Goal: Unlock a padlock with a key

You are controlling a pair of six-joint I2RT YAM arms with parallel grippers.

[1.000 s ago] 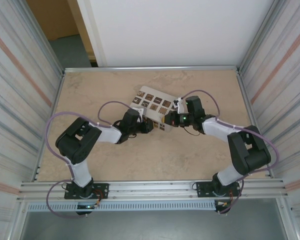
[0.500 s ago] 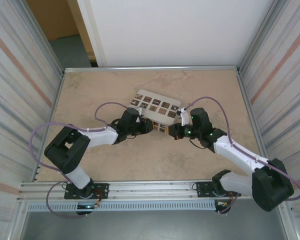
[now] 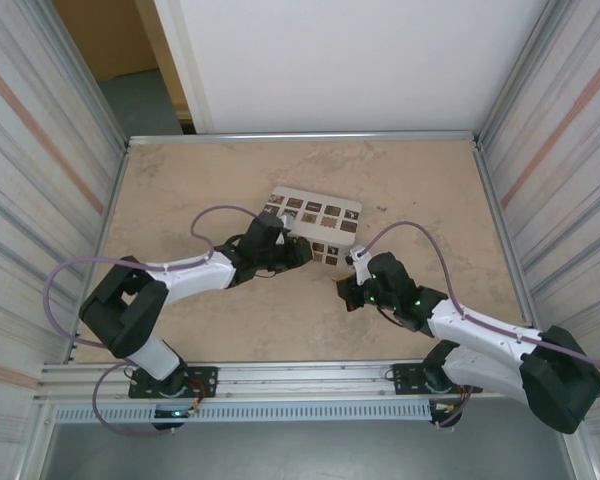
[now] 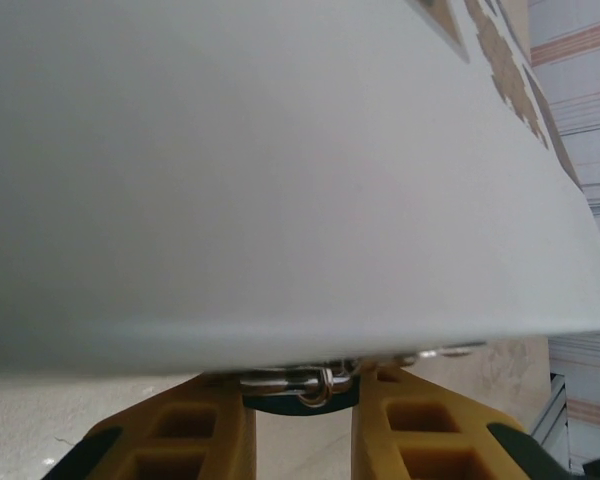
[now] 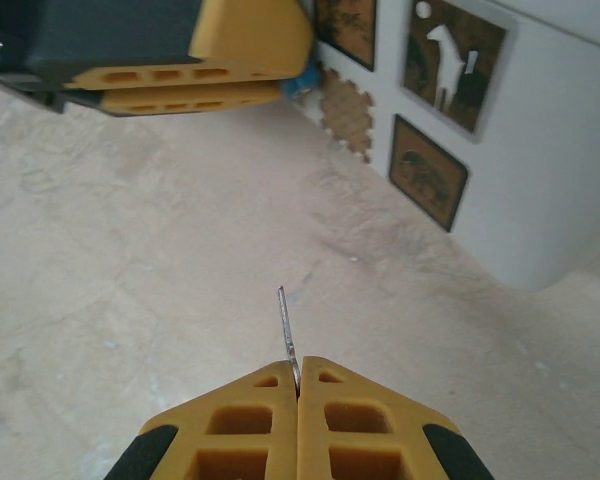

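Observation:
The padlock (image 4: 302, 400) is a small dark blue body with a silvery shackle. It sits between the yellow fingers of my left gripper (image 4: 302, 388), which is shut on it, pressed up against the white box (image 4: 280, 180). In the right wrist view a bit of the blue padlock (image 5: 302, 86) shows at the tip of the left gripper's fingers (image 5: 210, 60). My right gripper (image 5: 298, 368) is shut on the key (image 5: 286, 325), whose thin metal blade sticks out forward. It hangs over bare table, well short of the padlock. From above, the left gripper (image 3: 295, 252) and right gripper (image 3: 346, 291) stand apart.
The white box with dark square tiles (image 3: 315, 214) lies mid-table, its edge beside the left gripper. Tiles (image 5: 428, 172) face the right wrist camera. Striped walls (image 3: 540, 150) close in both sides, and a rail (image 3: 300, 375) runs along the near edge.
The right arm has drawn back toward the near edge with the key, away from the box and the left gripper. The left arm has risen a little, its gripper staying by the box.

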